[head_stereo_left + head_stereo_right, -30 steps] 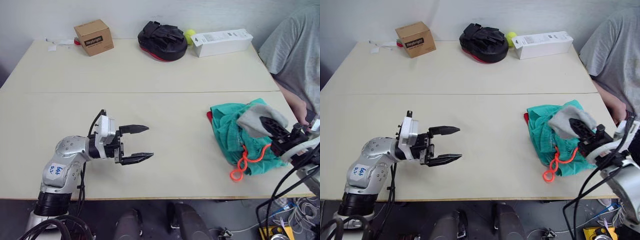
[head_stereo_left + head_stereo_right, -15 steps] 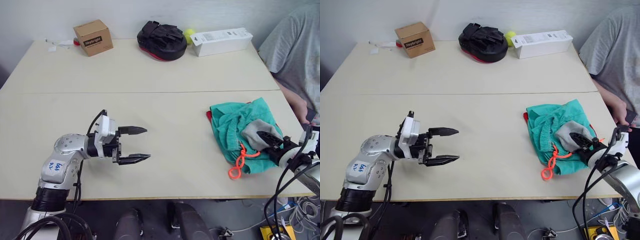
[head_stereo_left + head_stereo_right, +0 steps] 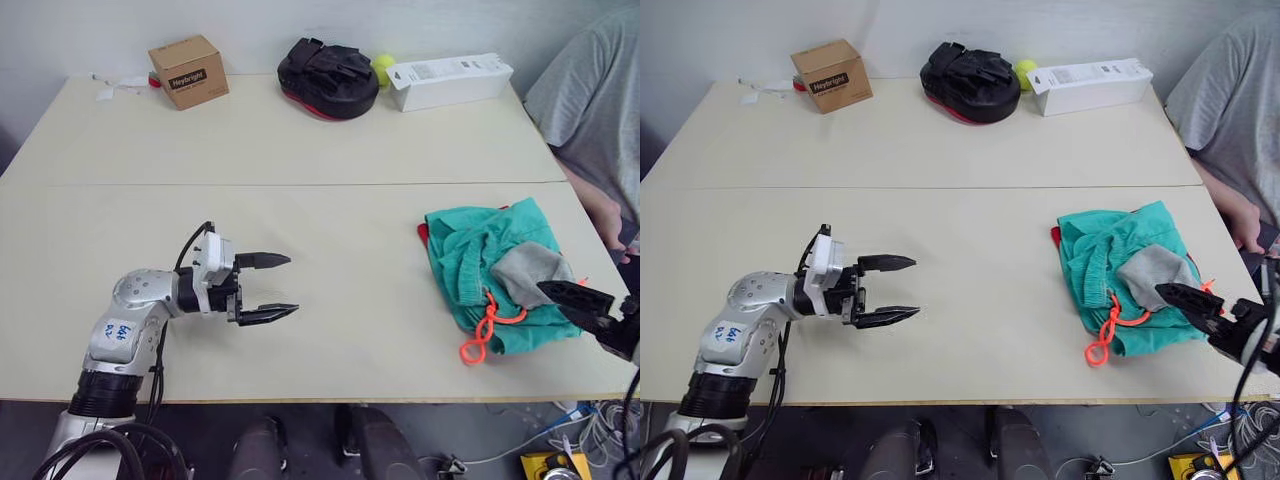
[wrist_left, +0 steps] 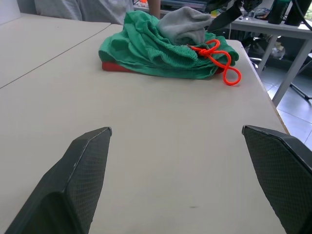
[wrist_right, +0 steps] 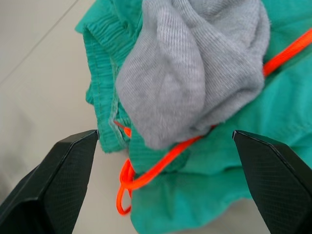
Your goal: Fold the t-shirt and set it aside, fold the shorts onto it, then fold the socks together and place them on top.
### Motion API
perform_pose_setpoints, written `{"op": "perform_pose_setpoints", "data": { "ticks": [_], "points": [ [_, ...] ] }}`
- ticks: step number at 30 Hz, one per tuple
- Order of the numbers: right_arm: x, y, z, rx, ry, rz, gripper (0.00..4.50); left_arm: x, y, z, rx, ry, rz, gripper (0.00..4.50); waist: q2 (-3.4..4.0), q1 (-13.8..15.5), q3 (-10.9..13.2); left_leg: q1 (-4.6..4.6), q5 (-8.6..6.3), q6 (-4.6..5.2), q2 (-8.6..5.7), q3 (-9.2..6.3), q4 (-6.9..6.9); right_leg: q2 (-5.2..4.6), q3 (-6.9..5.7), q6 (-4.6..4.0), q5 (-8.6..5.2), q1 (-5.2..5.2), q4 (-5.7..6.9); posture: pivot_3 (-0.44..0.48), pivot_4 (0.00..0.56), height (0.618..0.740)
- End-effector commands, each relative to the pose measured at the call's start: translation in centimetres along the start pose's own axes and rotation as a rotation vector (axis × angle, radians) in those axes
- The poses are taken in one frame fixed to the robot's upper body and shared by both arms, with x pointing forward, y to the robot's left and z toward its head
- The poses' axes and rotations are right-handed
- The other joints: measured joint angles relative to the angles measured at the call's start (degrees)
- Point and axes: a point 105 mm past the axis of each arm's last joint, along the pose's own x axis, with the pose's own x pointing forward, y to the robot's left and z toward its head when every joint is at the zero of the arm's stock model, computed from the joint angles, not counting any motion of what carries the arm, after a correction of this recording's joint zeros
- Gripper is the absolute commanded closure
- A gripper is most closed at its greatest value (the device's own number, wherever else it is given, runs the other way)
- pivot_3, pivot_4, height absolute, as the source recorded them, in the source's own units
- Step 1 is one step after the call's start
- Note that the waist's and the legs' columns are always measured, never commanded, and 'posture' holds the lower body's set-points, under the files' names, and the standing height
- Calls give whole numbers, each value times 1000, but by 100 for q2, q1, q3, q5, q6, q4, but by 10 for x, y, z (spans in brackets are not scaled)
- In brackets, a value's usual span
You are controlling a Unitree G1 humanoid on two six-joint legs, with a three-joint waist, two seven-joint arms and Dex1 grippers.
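The grey socks lie bundled on top of the folded teal-green shorts, whose orange drawstring trails toward the table's front edge. A strip of the red t-shirt peeks out beneath the shorts. My right gripper is open just right of the pile, fingers pointing at the socks and holding nothing. My left gripper hovers open and empty over the bare table at the front left, far from the clothes.
Along the table's back edge stand a cardboard box, a black padded bag, a yellow-green ball and a long white box. A person in a grey shirt sits at the table's right side.
My right gripper has opened and let go of the socks, which now rest on the shorts. It has drawn back to the right. The left arm has stayed put.
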Motion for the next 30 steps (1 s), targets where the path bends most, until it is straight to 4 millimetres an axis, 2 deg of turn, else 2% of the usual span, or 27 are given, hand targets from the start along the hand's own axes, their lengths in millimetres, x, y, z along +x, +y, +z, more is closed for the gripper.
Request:
{"op": "perform_pose_setpoints", "data": {
  "ticks": [1,4,5,7,10,16,20,24,30],
  "points": [
    [-23,21,9,-356,0,62,25,-9,-2,0,42,25,36,0,1,-2,-1,0,-1,1,0,1,-2,0,1,4,-2,0,-4,0,150,740],
    [-25,22,2,-680,93,96,25,-21,-10,-11,14,105,24,0,-8,-14,-1,5,-5,-5,4,0,-10,5,-2,22,-13,2,-9,0,150,740],
    [-21,29,0,-793,97,167,25,-24,-10,-12,22,120,42,0,-14,-17,1,6,-6,-6,5,-1,-8,7,-4,24,-15,3,-10,0,150,740],
    [-6,44,-1,-961,53,292,25,-31,-9,-12,41,138,84,0,-18,-41,5,8,-7,-5,6,1,-4,6,-4,24,-14,7,-10,0,150,740],
    [22,70,-3,-1098,-67,462,25,-44,-7,-13,55,182,141,0,-40,-71,20,11,-9,0,3,7,2,2,-2,9,-3,11,-12,0,150,740],
    [81,112,-35,-1245,-149,783,25,-72,-5,-20,84,268,280,0,-40,-75,32,19,3,-12,3,6,0,-1,-2,-22,10,2,20,0,150,740],
    [114,131,-56,-1372,-225,892,25,-88,-2,-24,109,316,353,0,-38,-66,33,20,1,-12,4,11,7,-2,-2,-29,6,-2,31,0,150,740],
    [134,129,-73,-1405,-244,921,25,-98,2,-26,148,344,400,0,-39,-3,33,19,0,-12,4,13,17,-5,-6,-39,1,-2,39,0,150,740],
    [146,125,-84,-1362,-260,916,25,-102,1,-24,142,326,419,0,-39,-16,32,21,-7,2,4,29,44,-19,-3,-41,2,-1,55,0,150,740]
  ]
}}
